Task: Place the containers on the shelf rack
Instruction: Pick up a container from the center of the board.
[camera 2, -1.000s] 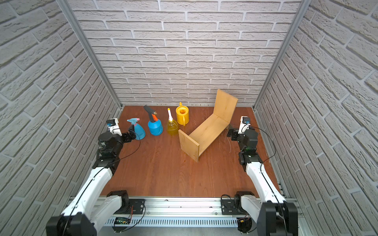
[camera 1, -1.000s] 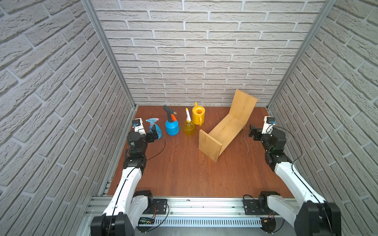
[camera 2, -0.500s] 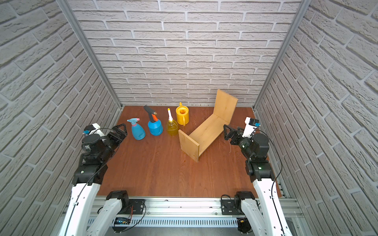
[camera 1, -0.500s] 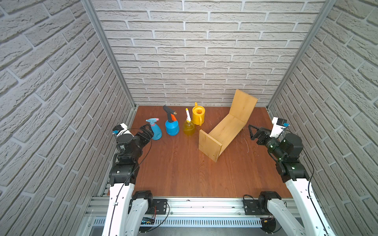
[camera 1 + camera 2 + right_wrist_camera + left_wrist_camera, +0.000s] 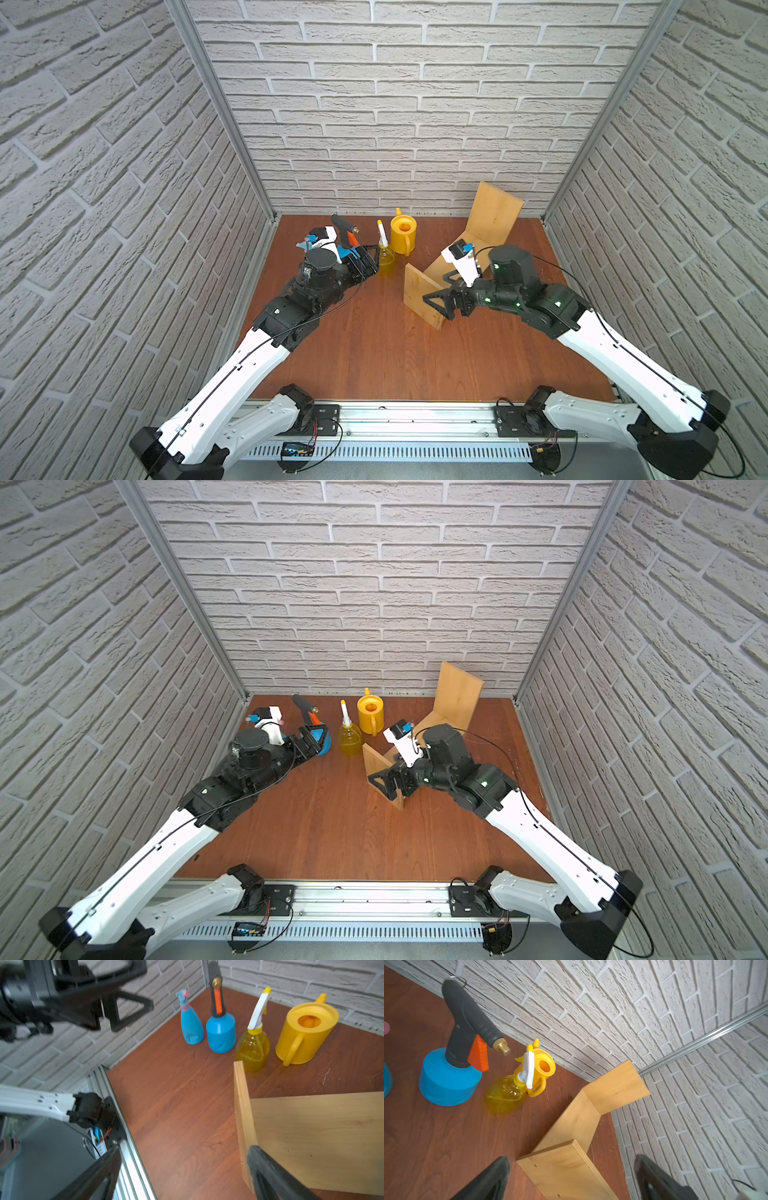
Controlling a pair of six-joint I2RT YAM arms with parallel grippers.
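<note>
Four containers stand in a row at the back. The light-blue spray bottle (image 5: 191, 1026) is hidden by my left arm in both top views. The blue pressure sprayer (image 5: 345, 225) (image 5: 304, 704) (image 5: 448, 1082), yellow spray bottle (image 5: 386, 264) (image 5: 350, 739) (image 5: 504, 1095) and yellow watering can (image 5: 403, 237) (image 5: 371, 715) (image 5: 305, 1032) follow. The plywood shelf rack (image 5: 492, 212) (image 5: 459, 692) (image 5: 583, 1118) (image 5: 311, 1136) lies diagonally on the table. My left gripper (image 5: 370, 261) (image 5: 313, 739) (image 5: 572, 1159) hangs open, raised in front of the sprayer. My right gripper (image 5: 435, 306) (image 5: 380, 787) (image 5: 185, 1150) is open at the rack's near end panel.
Brick-pattern walls close in the wooden table (image 5: 374, 353) on three sides. An aluminium rail (image 5: 415, 415) with both arm bases runs along the front edge. A thin wire lies on the table to the right of the rack.
Both arms have lifted from the table's sides and swung inward. The left gripper came to the blue sprayer, the right one to the rack's near end panel. Both stayed open.
</note>
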